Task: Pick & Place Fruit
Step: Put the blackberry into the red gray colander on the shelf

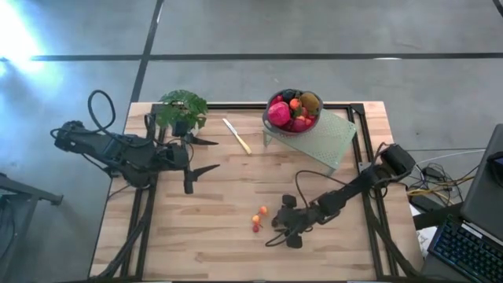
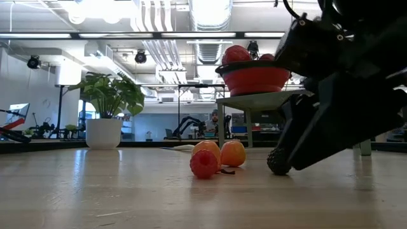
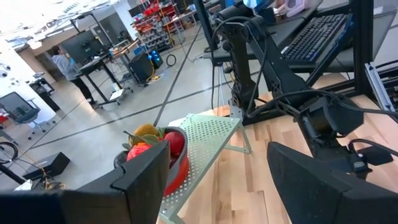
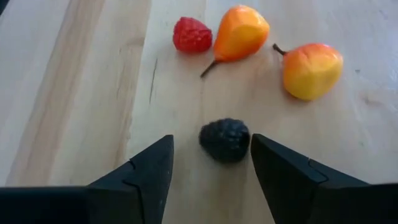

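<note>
Bench (image 1: 196, 228): pale wood planks, both arms over it.
Right end effector (image 4: 211, 163): low at about five o'clock on the bench, fingers parted on either side of a dark berry (image 4: 224, 140), which lies on the wood; contact cannot be told.
Loose fruit: a red berry (image 4: 192, 34) and two small orange fruits (image 4: 241, 32) lie together just beyond the dark berry.
Bowl (image 1: 292, 112): red, heaped with fruit, on a perforated green stand (image 1: 330, 140) at one o'clock.
Left end effector (image 1: 203, 155): at nine o'clock beside the potted plant (image 1: 181, 110), fingers spread, holding nothing.
Knife (image 1: 236, 136): pale, at twelve o'clock.
</note>
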You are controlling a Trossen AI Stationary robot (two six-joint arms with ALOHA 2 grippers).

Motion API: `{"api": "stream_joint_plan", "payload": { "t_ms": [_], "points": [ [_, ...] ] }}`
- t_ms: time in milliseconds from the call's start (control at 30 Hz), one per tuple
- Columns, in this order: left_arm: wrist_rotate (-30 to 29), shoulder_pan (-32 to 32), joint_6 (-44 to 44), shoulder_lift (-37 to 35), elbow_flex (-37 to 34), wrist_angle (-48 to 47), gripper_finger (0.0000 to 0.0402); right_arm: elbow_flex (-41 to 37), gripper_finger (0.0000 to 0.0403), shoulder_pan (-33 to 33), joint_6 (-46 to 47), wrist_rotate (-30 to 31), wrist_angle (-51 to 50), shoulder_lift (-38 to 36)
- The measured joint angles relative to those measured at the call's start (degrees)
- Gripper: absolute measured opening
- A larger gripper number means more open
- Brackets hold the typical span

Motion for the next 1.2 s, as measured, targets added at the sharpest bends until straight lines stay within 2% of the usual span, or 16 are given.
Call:
{"api": "stream_joint_plan", "payload": {
  "t_ms": [367, 700, 933, 1200],
  "points": [
    [0.02, 0.0, -0.04, -0.03, 0.0, -0.24, 0.0273, 3.19, 0.017, 0.17, -0.61, 0.45, 0.36, 3.59],
    [0.02, 0.0, -1.05, -0.03, 0.0, -0.16, 0.0273, 3.6, 0.01, 0.17, -0.72, -0.14, -3.16, 2.05],
    [0.02, 0.0, -1.72, -0.03, 0.02, -0.06, 0.0273, 5.08, 0.0101, 0.17, -0.87, -0.6, -14.64, -2.1],
    [0.02, 0.0, -1.76, 0.25, 0.02, -0.16, 0.0273, 9.6, 0.0094, -0.45, -4.55, 0.97, -34.72, -14.33]
  ]
}}
